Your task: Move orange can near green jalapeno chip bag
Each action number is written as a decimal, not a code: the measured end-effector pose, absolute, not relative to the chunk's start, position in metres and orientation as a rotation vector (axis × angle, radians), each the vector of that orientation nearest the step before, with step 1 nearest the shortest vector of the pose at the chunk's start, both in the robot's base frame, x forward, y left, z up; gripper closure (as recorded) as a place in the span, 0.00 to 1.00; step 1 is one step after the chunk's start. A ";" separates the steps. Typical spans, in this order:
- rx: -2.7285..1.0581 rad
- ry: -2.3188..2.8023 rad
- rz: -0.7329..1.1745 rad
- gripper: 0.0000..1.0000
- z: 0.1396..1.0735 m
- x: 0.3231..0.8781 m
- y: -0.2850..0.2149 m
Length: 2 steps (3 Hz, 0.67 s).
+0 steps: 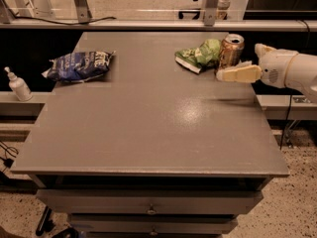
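Observation:
The orange can (231, 50) stands upright at the table's far right, touching the right end of the green jalapeno chip bag (199, 55), which lies crumpled to its left. My gripper (230, 70) reaches in from the right a little above the table, right next to the can. Its pale near finger (239, 74) lies just in front of the can's base, and the other finger is behind the can's right side. The fingers stand apart and do not squeeze the can. The white wrist (287, 69) extends off to the right.
A dark blue chip bag (79, 65) lies at the table's far left. A white pump bottle (19, 85) stands on a ledge left of the grey table (148, 128). Drawers sit under the table's front edge. A rail runs behind the table.

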State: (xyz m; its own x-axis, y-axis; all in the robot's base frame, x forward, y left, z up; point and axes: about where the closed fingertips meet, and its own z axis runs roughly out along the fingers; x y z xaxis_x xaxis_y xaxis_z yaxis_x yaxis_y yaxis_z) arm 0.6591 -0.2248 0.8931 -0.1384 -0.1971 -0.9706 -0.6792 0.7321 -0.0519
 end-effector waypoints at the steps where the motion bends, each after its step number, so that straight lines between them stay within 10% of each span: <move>1: -0.715 1.707 0.430 0.00 0.917 0.610 -0.261; 2: -0.713 1.707 0.426 0.00 0.918 0.608 -0.264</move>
